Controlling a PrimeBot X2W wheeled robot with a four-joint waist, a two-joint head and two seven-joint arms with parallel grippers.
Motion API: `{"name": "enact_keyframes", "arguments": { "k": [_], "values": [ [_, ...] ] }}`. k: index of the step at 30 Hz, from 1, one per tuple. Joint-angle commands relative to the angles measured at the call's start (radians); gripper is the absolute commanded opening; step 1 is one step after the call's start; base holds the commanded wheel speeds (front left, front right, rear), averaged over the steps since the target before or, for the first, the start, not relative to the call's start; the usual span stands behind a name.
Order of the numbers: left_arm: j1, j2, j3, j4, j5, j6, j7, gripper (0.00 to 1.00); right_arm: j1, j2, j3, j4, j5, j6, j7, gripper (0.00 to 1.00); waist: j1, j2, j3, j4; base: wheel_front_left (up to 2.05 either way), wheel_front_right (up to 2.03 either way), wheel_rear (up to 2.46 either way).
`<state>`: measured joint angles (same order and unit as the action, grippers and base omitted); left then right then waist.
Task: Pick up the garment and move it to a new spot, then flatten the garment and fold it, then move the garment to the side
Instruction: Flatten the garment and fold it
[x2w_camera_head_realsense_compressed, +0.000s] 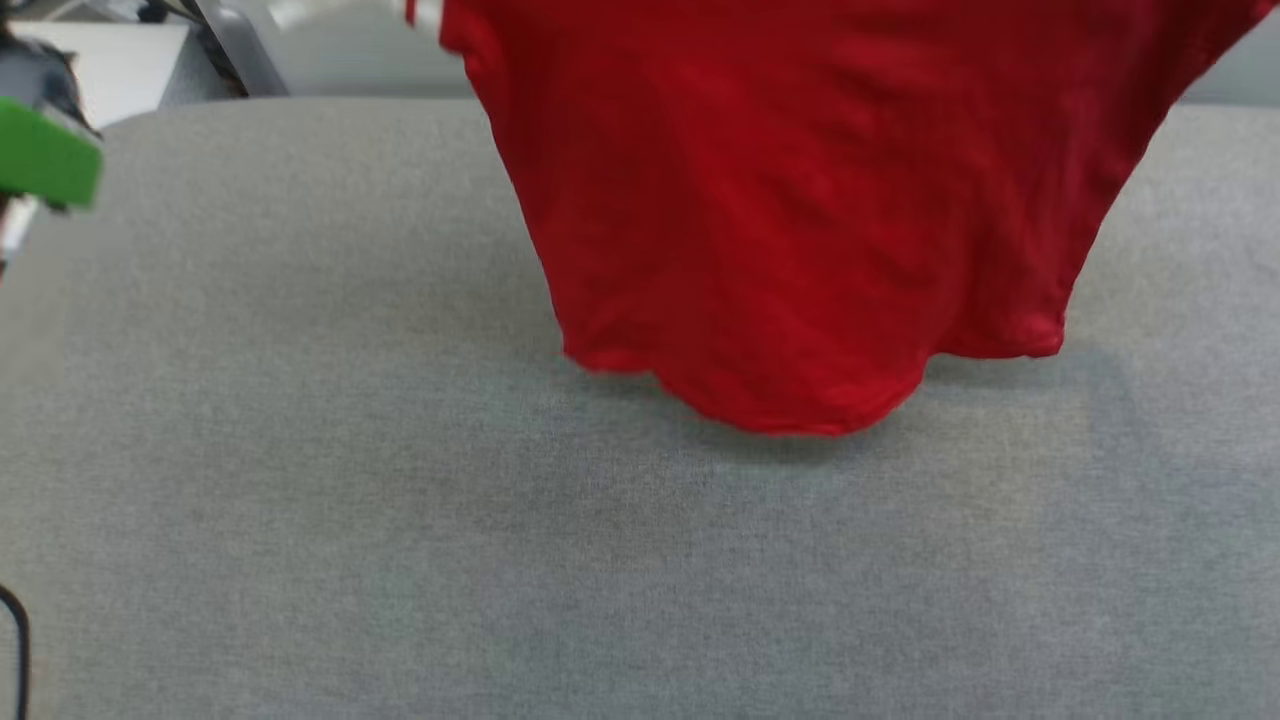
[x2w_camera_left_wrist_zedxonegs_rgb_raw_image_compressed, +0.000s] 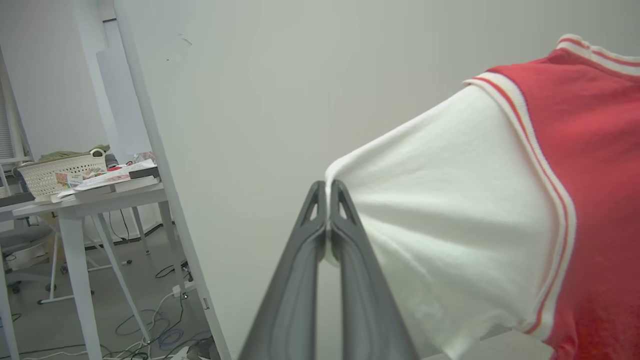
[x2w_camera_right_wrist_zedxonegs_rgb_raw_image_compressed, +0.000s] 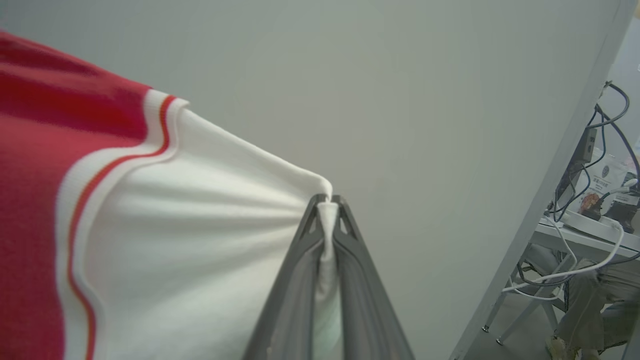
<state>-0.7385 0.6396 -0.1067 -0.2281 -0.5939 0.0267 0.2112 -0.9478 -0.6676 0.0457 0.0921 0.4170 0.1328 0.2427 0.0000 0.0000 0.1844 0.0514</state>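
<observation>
The garment (x2w_camera_head_realsense_compressed: 780, 200), shiny red with white sleeves and striped trim, hangs from the top right-centre of the head view, hem low over the grey tabletop (x2w_camera_head_realsense_compressed: 300, 520). The left jaws clench one sleeve (x2w_camera_left_wrist_zedxonegs_rgb_raw_image_compressed: 450, 210) and the right jaws the other sleeve (x2w_camera_right_wrist_zedxonegs_rgb_raw_image_compressed: 200, 240), mid-frame in each wrist view. A blurred green object (x2w_camera_head_realsense_compressed: 45, 160) sits upper left, well apart.

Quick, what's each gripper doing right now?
Left gripper: closed, holding the garment by a white sleeve.
Right gripper: closed, holding the garment's other white sleeve.
</observation>
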Motion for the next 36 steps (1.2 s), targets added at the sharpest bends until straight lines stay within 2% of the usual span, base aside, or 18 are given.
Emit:
{"name": "enact_keyframes", "arguments": {
  "k": [1,12,21,28,36],
  "values": [
    [-0.047,0.019,0.005,0.018,0.014,-0.006,-0.007,0.00,-0.038,-0.007,0.009,0.018,-0.002,-0.002,-0.008,0.00,0.0000,0.0000,0.124,-0.011,0.00,0.00,0.00],
    [-0.517,0.014,-0.073,0.268,0.078,-0.104,-0.049,0.00,-0.459,0.058,0.104,0.284,0.013,-0.002,-0.080,0.00,0.0000,0.0000,0.387,-0.028,0.00,0.00,0.00],
    [-0.843,-0.040,-0.128,0.545,0.163,-0.131,-0.225,0.00,-0.741,0.151,0.127,0.516,-0.026,-0.002,-0.195,0.00,0.0000,0.0000,0.509,-0.031,0.00,0.00,0.00],
    [-0.947,-0.069,-0.172,0.721,0.182,-0.145,-0.322,0.00,-0.828,0.185,0.150,0.645,-0.038,-0.002,-0.280,0.00,0.0000,0.0000,0.559,-0.020,0.00,0.00,0.00],
    [-0.897,-0.112,-0.239,0.830,0.155,-0.155,-0.416,0.00,-0.790,0.188,0.211,0.708,0.013,-0.002,-0.355,0.00,0.0000,0.0000,0.577,0.002,0.00,0.00,0.00]
  ]
}}
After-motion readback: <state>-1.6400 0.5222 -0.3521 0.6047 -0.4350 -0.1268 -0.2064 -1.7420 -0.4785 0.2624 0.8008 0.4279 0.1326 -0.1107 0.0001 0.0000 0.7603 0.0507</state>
